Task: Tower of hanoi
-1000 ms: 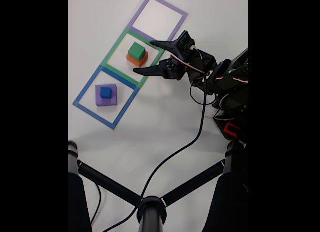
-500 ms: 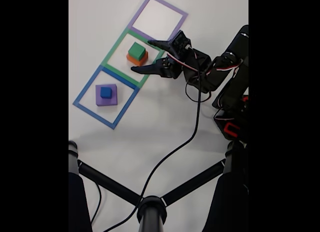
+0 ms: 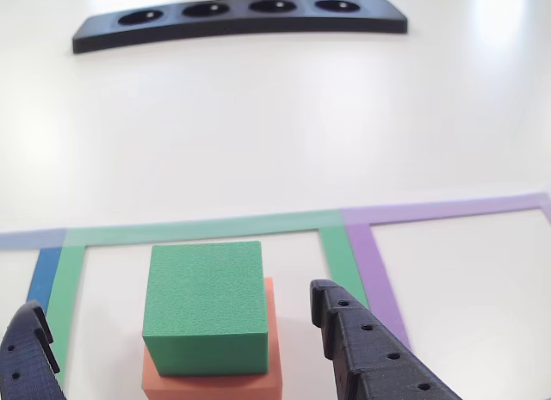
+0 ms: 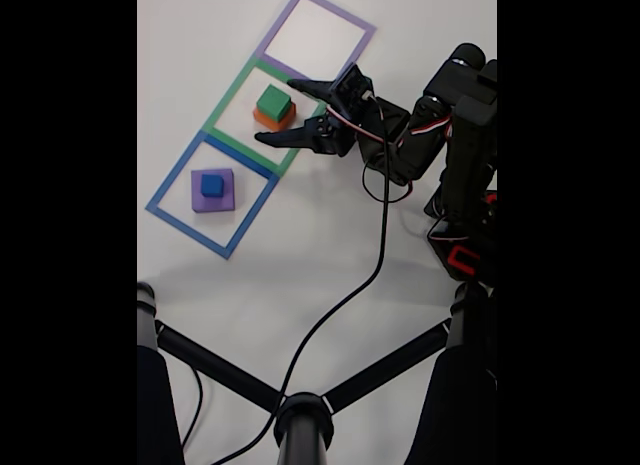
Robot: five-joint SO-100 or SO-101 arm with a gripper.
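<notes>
A green cube [image 4: 273, 101] sits on a wider orange block [image 4: 268, 119] inside the green taped square [image 4: 228, 97]. In the other view the green cube [image 3: 207, 301] and the orange block [image 3: 215, 384] fill the lower middle. A small blue cube [image 4: 211, 185] rests on a purple block [image 4: 225, 198] in the blue square [image 4: 170, 185]. The purple square [image 4: 363, 30] holds nothing. My gripper [image 4: 274, 111] is open, with one black finger on each side of the green-on-orange stack and not touching it. Both fingers [image 3: 362, 348] flank the cube in the other view too.
A black strip with several round holes [image 3: 241, 21] lies on the white table beyond the squares. A black cable [image 4: 350, 295] trails from the arm across the table. Black stand legs [image 4: 300, 415] cross the bottom of the fixed view.
The arm has shifted slightly to the left, keeping the open gripper around the green and orange stack. The blocks have not moved.
</notes>
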